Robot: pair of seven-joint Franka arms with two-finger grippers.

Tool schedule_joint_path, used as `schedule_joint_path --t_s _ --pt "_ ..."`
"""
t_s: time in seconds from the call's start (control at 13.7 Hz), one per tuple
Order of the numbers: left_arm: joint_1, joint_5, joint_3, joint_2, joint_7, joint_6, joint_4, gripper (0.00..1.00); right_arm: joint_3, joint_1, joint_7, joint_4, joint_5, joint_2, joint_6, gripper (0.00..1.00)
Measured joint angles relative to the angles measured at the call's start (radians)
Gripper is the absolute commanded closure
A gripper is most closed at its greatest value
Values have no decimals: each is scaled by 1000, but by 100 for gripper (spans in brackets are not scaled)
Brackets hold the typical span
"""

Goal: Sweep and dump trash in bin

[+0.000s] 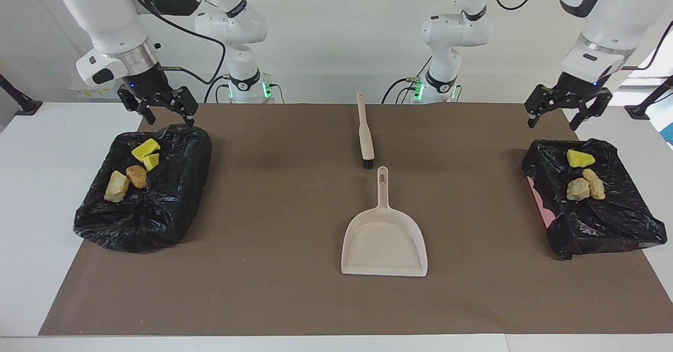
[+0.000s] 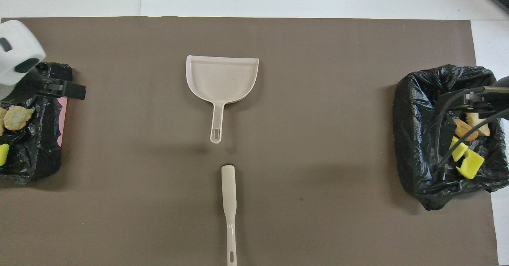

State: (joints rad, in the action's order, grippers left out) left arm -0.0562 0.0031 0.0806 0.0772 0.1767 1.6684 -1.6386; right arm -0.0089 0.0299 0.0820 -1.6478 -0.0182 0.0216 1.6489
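Note:
The trash lies in two black-bagged bins. The bin (image 1: 173,199) at the right arm's end holds two yellow sponge pieces (image 1: 145,149), a croissant lump (image 1: 136,176) and a bread lump (image 1: 116,186). The bin (image 1: 615,220) at the left arm's end holds a yellow sponge (image 1: 580,158) and two tan lumps (image 1: 578,189). My right gripper (image 1: 167,111) hangs open and empty over its bin. My left gripper (image 1: 554,120) hangs open and empty over the other bin. The beige dustpan (image 1: 384,241) and brush (image 1: 365,137) lie mid-table.
The brush (image 2: 229,210) lies nearer to the robots than the dustpan (image 2: 221,79), handle toward the robots and bristles toward the pan's handle. A brown mat (image 1: 273,289) covers the table. A pink bin wall (image 1: 541,204) shows under the bag at the left arm's end.

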Motion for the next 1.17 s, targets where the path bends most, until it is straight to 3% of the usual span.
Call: schedule_joint_path --t_s 0.29,1.17 --pt "7 -5 -13 33 1 -50 12 0 0 0 0 0 0 0 0 0" --pt "9 -33 -23 -38 -66 -129 130 0 0 0 0 0 0 0 0 0"
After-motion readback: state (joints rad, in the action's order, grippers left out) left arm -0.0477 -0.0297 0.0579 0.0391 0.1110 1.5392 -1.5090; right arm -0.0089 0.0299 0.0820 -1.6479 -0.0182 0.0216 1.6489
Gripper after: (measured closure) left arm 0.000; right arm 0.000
